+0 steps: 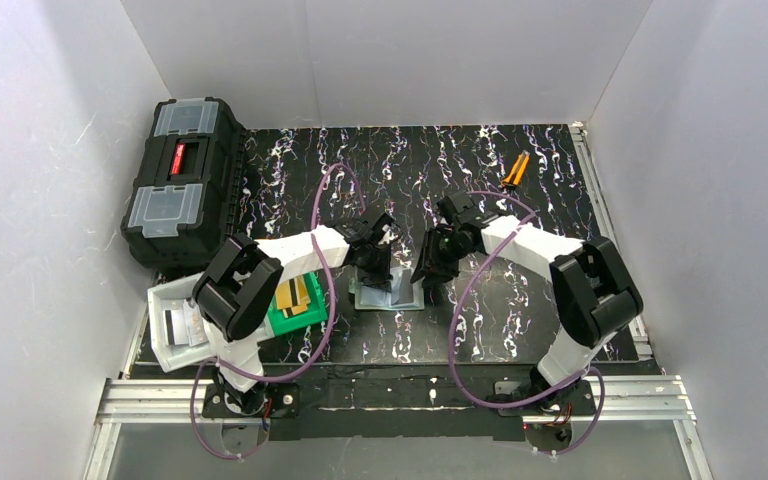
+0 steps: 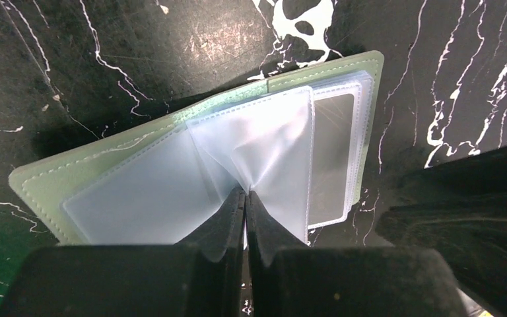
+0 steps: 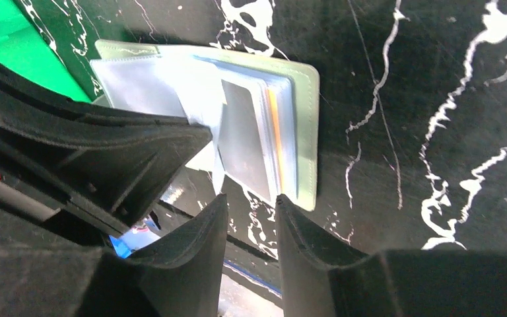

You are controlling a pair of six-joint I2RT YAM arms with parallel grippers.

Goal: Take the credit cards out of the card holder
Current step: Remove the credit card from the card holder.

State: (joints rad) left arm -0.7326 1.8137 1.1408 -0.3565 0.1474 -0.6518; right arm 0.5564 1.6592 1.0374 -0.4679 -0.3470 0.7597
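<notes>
card holder [image 2: 53, 181] lying open, pale green stitched cover, glossy translucent sleeves fanned; left gripper [image 2: 245, 201] angled down, jaws clenched on one sleeve; right gripper [image 3: 252, 218] alongside, jaws parted, empty

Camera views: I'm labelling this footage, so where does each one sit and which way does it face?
Top: above and behind, looking down on the table; left arm and right arm show.
Left wrist: on that arm, faces down at the open card holder; left gripper pinches its clear sleeve.
Right wrist: on that arm, faces down; right gripper open near the holder.
Shared: both wrist views show the card holder.
</notes>
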